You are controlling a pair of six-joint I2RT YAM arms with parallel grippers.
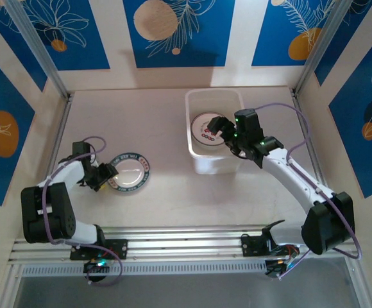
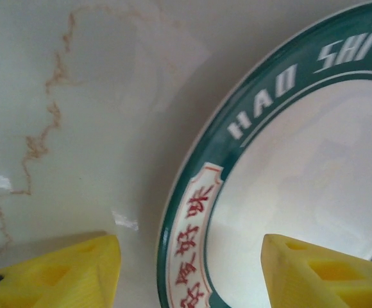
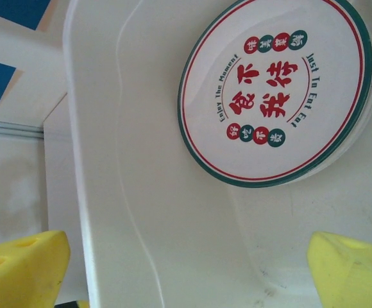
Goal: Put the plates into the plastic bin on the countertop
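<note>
A white plate with a dark green rim (image 1: 129,172) lies flat on the countertop (image 1: 128,122) at the left. My left gripper (image 1: 106,174) is low at its left edge. In the left wrist view the yellow fingertips (image 2: 64,273) stand apart, one over the countertop (image 2: 96,96) and one over the plate (image 2: 301,167), with the rim between them untouched. The plastic bin (image 1: 190,138) stands at the back middle with a plate (image 1: 205,126) inside. My right gripper (image 1: 223,130) hovers open over the bin. Its wrist view has that plate (image 3: 276,90) on the bin floor (image 3: 173,212), beyond the gripper (image 3: 186,269).
Cream walls with blue leaf panels close in the back and both sides. An aluminium rail (image 1: 186,240) runs along the near edge by the arm bases. A post (image 1: 38,48) rises at the back left corner. Bare countertop lies between the left plate and the bin.
</note>
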